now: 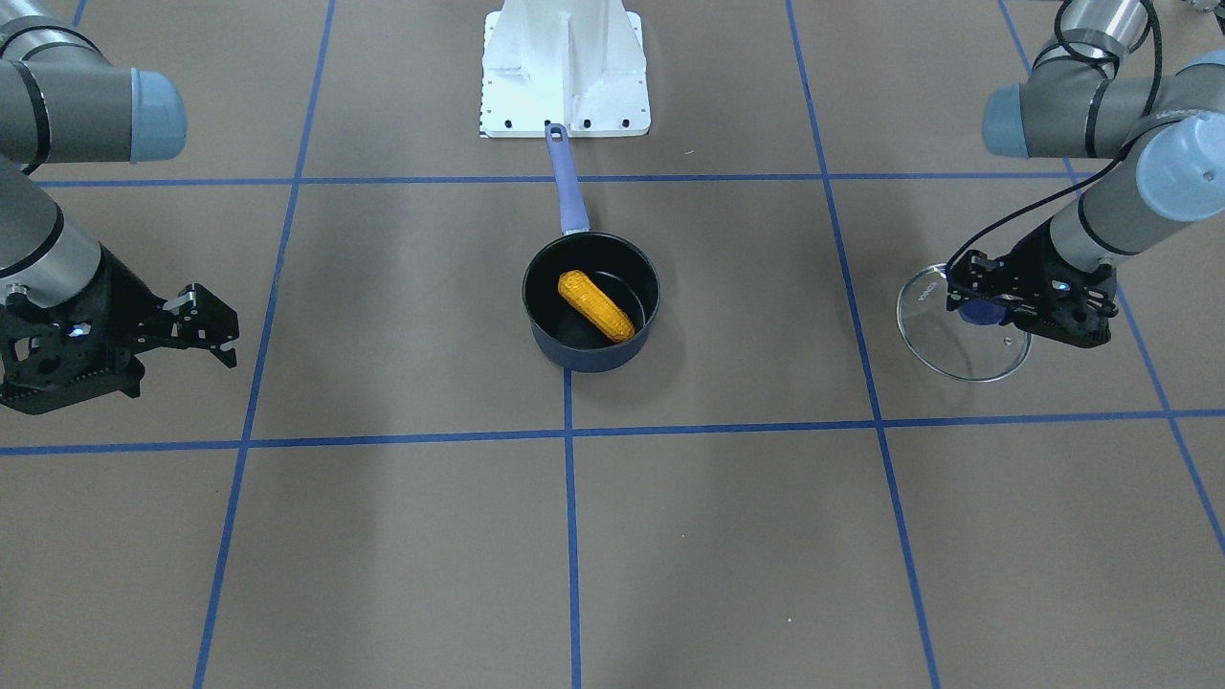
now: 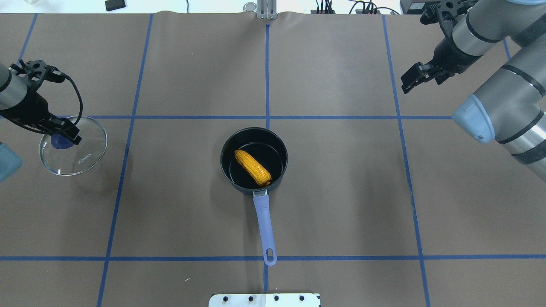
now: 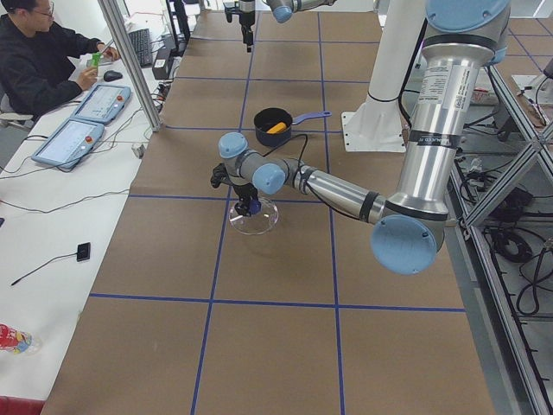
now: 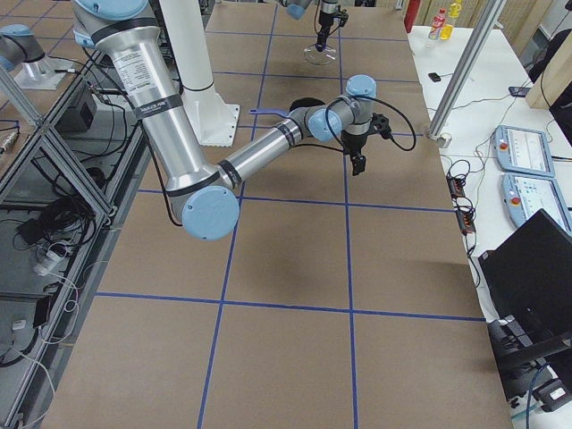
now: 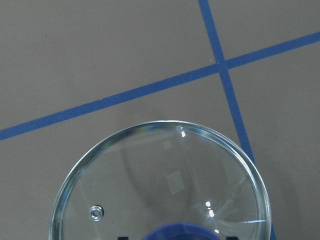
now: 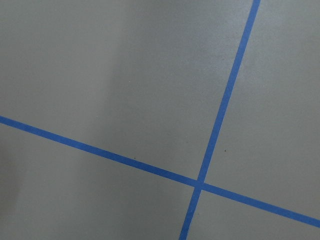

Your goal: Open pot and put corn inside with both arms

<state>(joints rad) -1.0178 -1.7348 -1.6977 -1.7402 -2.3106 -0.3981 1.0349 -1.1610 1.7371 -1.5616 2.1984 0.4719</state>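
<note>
Pot [image 2: 275, 149] open | corn [image 2: 253, 167] inside | left jaws hold glass lid [image 2: 85, 149] by its knob | right jaws open, empty | task not done yet, I think

The left arm [image 3: 346, 192] reaches low and almost level out to the robot's left of the pot [image 2: 222, 160]. Its wrist is turned down so that the left gripper [image 2: 64, 138] points at the tabletop [image 2: 341, 192], with its fingers closed about the blue knob [image 2: 57, 143] of the glass lid [image 2: 85, 157]. The right arm [image 2: 507, 85] stretches to the pot's other side and farther from the base than the pot. The right gripper [image 1: 212, 325] hangs above the tabletop, fingers spread, with nothing between them.
</note>
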